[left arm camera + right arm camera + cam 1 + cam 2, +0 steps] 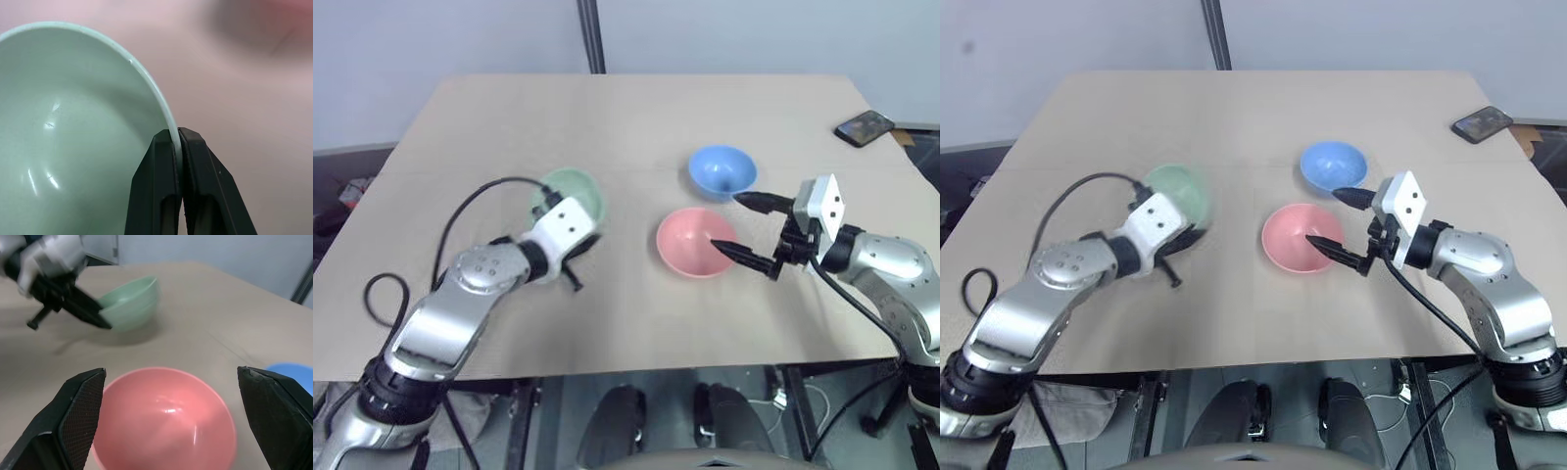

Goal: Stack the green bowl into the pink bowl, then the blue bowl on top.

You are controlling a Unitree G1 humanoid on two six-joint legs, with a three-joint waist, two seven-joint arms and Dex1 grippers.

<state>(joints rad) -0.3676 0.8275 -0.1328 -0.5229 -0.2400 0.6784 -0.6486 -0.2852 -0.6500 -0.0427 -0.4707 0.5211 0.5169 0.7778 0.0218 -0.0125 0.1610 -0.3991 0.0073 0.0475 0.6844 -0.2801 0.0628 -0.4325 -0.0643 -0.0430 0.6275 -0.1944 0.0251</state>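
Left gripper [178,147] clamps green bowl [576,192] rim, bowl tilted off table [636,117]. Right gripper [744,227] wide open; pink bowl [164,423] between its jaws, blue bowl [722,170] just beyond. Phone [864,127] at far corner.

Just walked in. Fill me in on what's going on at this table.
A two-armed robot is stacking bowls. Its left gripper is shut on the rim of the green bowl, which looks tilted and lifted off the table. The pink bowl sits empty beside it, and the blue bowl sits just behind the pink one. The right gripper hangs open by the pink bowl, holding nothing. A phone lies at the far corner. Nothing is stacked yet.
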